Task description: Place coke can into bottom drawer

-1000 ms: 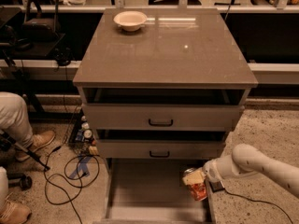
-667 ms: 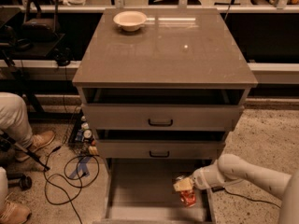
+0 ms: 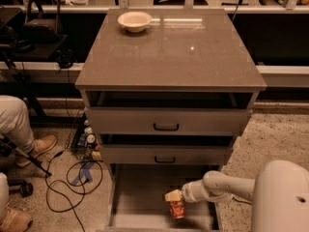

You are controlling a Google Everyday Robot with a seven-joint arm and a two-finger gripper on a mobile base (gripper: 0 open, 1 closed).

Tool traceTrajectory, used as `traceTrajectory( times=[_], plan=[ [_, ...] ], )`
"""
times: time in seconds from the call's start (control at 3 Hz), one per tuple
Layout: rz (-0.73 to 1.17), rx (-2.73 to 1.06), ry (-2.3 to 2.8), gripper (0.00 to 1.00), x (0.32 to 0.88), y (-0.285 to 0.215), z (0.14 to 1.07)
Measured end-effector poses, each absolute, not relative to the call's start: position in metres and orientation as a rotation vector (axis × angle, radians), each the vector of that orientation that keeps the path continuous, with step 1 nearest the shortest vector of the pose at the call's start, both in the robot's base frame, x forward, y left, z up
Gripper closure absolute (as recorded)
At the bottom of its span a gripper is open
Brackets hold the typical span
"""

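Observation:
The coke can (image 3: 176, 209) is a small red-orange can, upright over the floor of the bottom drawer (image 3: 140, 192), right of its middle. The bottom drawer is pulled out below the two upper drawers, a wide shallow tray with a flat floor. My gripper (image 3: 175, 198) reaches in from the right on a white arm (image 3: 227, 187) and sits at the top of the can, shut on it. I cannot tell if the can's base touches the drawer floor.
A cream bowl (image 3: 134, 21) stands at the back left of the cabinet top (image 3: 193, 57). The two upper drawers (image 3: 166, 122) stand slightly open. A seated person's legs (image 3: 17, 129) and cables (image 3: 72, 178) lie on the floor to the left.
My arm has moved left and further into the bottom drawer, carrying the can from the drawer's right side toward its middle and lower.

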State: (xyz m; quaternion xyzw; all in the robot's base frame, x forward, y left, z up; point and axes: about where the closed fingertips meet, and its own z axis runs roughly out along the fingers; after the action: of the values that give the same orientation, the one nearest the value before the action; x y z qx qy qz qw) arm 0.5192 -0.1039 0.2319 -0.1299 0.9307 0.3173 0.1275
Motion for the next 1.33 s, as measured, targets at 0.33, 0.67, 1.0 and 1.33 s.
traceTrajectory(
  times=[0.33, 0.67, 1.0, 1.33],
  plan=[
    [0.938, -0.271, 2.737, 0.73, 0.529, -0.085, 0.201],
    [0.958, -0.261, 2.746, 0.51, 0.531, -0.08, 0.192],
    [0.973, -0.252, 2.763, 0.28, 0.531, -0.087, 0.178],
    [0.975, -0.219, 2.792, 0.0, 0.534, -0.114, 0.161]
  ],
)
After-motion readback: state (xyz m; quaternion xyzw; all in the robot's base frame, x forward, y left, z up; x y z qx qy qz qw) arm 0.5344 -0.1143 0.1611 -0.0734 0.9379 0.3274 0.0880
